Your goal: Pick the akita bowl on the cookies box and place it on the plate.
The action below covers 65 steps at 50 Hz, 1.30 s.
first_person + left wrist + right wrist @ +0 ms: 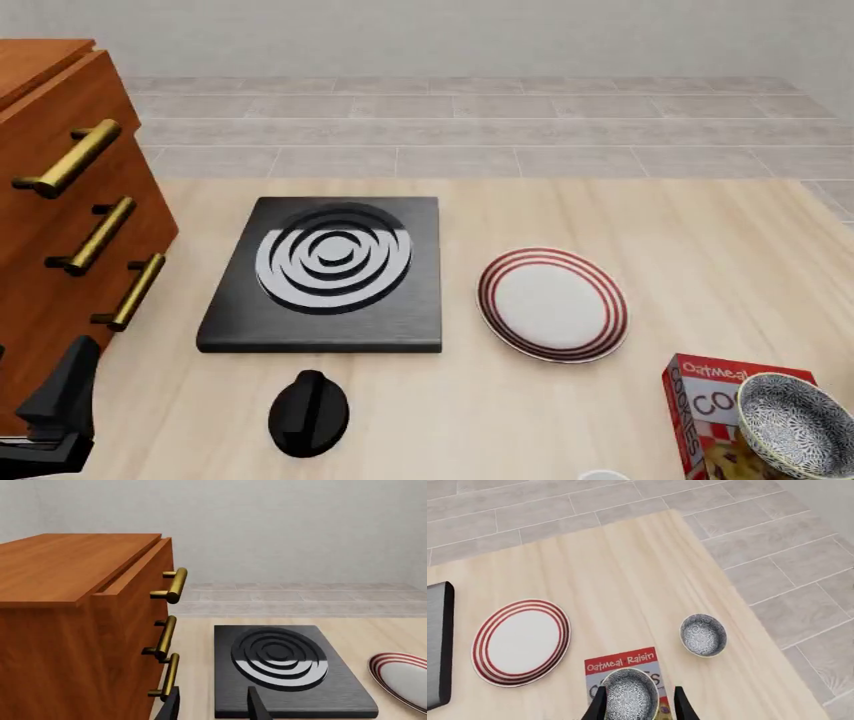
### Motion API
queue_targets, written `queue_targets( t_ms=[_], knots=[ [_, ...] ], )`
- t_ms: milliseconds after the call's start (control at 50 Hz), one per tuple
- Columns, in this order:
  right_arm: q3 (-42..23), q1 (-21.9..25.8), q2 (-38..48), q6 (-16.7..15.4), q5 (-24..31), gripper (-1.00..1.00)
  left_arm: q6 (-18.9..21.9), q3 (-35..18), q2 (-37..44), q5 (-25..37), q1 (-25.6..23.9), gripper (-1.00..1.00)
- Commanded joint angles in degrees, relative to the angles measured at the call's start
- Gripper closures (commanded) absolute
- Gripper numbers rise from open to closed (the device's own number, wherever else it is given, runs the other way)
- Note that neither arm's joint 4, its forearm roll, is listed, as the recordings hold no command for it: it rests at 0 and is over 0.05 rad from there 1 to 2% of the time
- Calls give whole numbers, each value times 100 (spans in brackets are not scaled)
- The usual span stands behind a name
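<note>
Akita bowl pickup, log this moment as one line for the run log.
stage: approach | akita bowl: on cookies box | right gripper: open, over bowl | plate: bare | left gripper: open, by stove

Front high; left wrist low, right wrist high; plate [553, 303] shared.

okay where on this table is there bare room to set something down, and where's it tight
Open wood lies behind the plate and stove toward the table's far edge, and in front between the black knob and the cookies box. The right wrist view shows bare wood beyond a second bowl. It is tight between the stove and the wooden cabinet, and around the box carrying the akita bowl.
</note>
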State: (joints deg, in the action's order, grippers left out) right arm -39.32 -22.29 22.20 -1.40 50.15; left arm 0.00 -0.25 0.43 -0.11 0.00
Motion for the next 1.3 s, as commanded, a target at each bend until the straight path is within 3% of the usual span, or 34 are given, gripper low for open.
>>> queue_targets(
  t_ms=[20, 840, 1300],
  knots=[
    [359, -231, -59, 49, -172, -100, 0, 0, 0, 0, 0, -100],
    [1167, -690, 346, -18, -1024, -100, 0, 0, 0, 0, 0, -100],
    [1702, -692, 603, -41, -1549, -100, 0, 0, 0, 0, 0, -100]
  ],
)
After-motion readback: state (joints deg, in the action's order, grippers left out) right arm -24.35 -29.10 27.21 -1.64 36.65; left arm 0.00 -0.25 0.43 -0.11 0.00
